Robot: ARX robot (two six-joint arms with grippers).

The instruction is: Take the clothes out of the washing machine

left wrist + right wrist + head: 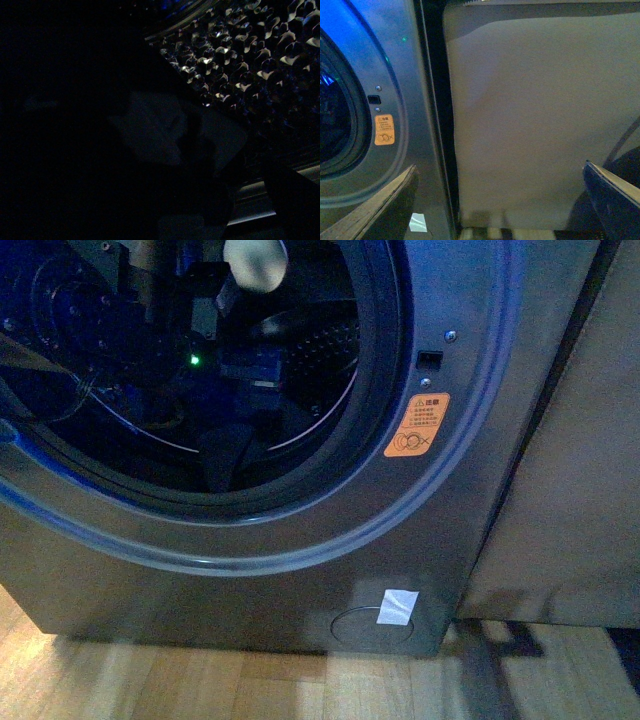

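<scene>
right gripper (495,210) outside, clothes (225,455) in drum (330,345)

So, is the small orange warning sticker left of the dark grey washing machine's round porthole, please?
No, the orange warning sticker sits right of the round porthole.

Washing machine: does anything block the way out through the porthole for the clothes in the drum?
Nothing visible does. The porthole of the washing machine stands open, no door across it; dark clothes lie just inside its lower rim.
</scene>
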